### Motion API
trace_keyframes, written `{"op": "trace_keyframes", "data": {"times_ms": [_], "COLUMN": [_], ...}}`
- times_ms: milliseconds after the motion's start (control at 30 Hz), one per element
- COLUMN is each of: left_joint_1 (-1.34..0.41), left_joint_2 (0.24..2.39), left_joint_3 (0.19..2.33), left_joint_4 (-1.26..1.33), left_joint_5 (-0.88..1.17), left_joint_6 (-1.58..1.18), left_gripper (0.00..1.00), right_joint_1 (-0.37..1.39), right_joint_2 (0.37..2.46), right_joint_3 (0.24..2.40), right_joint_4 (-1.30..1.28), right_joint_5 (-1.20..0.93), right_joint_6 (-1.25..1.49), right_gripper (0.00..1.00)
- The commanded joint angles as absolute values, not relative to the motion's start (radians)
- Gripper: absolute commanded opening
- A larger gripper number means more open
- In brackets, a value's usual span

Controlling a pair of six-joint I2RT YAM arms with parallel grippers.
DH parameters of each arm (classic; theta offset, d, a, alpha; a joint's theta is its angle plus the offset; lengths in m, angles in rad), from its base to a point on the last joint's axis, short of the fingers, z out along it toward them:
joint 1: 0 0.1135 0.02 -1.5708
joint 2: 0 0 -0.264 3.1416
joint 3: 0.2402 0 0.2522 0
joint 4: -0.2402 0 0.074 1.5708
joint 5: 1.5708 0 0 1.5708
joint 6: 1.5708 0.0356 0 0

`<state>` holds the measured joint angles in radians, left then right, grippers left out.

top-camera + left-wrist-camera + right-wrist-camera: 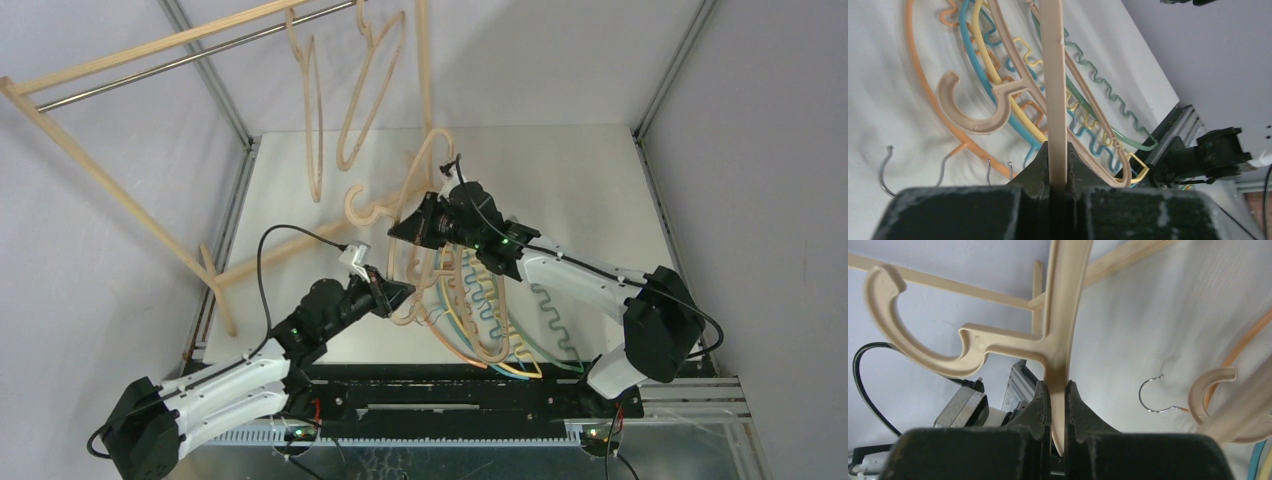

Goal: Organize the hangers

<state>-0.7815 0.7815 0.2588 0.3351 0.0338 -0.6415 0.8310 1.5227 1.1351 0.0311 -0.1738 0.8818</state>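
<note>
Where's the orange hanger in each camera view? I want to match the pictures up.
Top external: the orange hanger is low centre, a thin curve lying on the table.
Left wrist: left side, a long arc running from the top edge down.
Right wrist: right edge, a thin slanted bar.
Shared landmark: the white table surface lies under it in all three views.

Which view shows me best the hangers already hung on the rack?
Top external: the hung light-wood hangers dangle from the rail, outlines whole. Right wrist catches only bits of the rack frame, no hung hangers. Left wrist shows only the loose pile.
</note>
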Motion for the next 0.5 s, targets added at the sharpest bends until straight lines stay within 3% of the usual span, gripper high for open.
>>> {"op": "trace_keyframes", "data": {"times_ms": [0, 67, 167, 333, 467], "left_joint_1": [-0.776, -0.776, -0.776, -0.775, -0.77], "left_joint_2": [0.784, 0.748, 0.662, 0.52, 0.515], "left_joint_3": [0.294, 0.292, 0.309, 0.403, 0.516], "left_joint_4": [0.361, 0.299, 0.128, -0.176, -0.379], "left_joint_5": [-0.002, -0.051, -0.203, -0.493, -0.648], "left_joint_6": [-0.637, -0.639, -0.626, -0.598, -0.563], "left_gripper": [0.0, 0.0, 0.0, 0.0, 0.0], "right_joint_1": [0.845, 0.839, 0.83, 0.831, 0.802], "right_joint_2": [1.513, 1.511, 1.495, 1.409, 1.303], "right_joint_3": [1.141, 1.14, 1.141, 1.124, 1.063], "right_joint_4": [0.132, 0.117, 0.024, -0.185, -0.231], "right_joint_5": [-0.307, -0.313, -0.281, -0.09, -0.018], "right_joint_6": [0.951, 0.946, 0.913, 0.809, 0.781], "right_gripper": [0.02, 0.03, 0.21, 0.61, 0.67]}}
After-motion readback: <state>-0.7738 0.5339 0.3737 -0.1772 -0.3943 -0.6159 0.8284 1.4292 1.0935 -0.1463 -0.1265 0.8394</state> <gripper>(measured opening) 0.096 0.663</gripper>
